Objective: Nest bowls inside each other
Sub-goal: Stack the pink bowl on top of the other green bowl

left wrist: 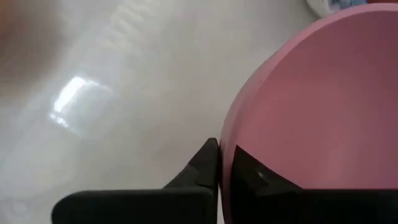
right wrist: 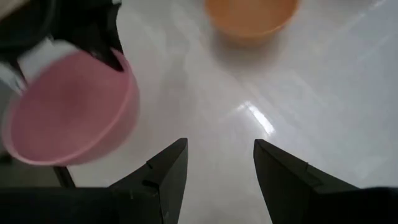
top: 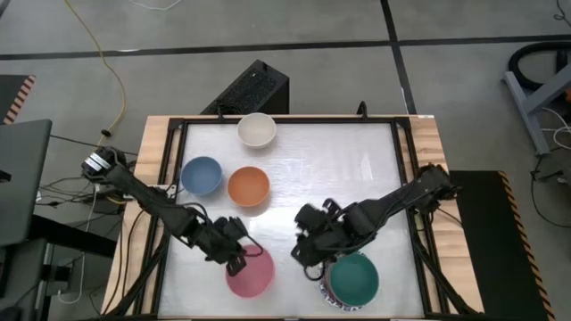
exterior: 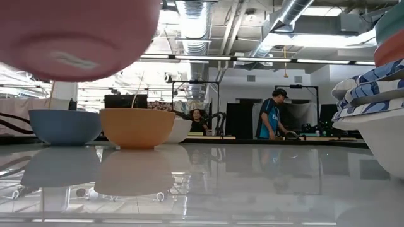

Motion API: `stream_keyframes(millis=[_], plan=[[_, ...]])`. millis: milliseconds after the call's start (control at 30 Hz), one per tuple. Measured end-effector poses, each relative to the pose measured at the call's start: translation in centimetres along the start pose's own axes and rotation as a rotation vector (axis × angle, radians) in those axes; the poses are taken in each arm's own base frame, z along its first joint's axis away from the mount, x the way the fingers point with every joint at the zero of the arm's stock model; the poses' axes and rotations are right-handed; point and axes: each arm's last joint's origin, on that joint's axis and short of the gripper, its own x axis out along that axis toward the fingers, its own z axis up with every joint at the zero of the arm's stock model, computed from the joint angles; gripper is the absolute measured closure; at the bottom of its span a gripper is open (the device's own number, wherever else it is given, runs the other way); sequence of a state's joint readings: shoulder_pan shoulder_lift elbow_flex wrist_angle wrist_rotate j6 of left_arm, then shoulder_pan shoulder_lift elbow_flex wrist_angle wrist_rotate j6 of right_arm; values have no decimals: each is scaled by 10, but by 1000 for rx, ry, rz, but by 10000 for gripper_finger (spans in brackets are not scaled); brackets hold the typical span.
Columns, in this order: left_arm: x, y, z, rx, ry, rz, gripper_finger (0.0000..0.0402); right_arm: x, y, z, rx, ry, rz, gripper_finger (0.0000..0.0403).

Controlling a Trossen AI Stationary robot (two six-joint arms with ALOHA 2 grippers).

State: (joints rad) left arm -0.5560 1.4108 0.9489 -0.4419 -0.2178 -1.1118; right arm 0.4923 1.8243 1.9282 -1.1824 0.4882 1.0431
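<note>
the left end effector [top: 237, 259] is clamped on the rim of the pink bowl [top: 251, 273] near the desk's [top: 357, 169] front edge, lifted clear of the surface. the right end effector [top: 310, 256] stands wide and empty beside the teal-topped stack [top: 355, 278]. blue bowl [top: 202, 175], orange bowl [top: 248, 186] and cream bowl [top: 256, 130] sit toward the back-left.
</note>
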Motion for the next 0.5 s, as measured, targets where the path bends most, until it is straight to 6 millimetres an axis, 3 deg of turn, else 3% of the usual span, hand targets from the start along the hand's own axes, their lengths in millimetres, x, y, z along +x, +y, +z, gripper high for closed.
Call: stream_keyframes(millis=[233,500], plan=[[-16,13,24,-99,-126,43,401,-42,-33,15,189,-104,-51,198],[-16,31,54,-139,-140,40,401,-62,-60,24,148,-110,-104,198]])
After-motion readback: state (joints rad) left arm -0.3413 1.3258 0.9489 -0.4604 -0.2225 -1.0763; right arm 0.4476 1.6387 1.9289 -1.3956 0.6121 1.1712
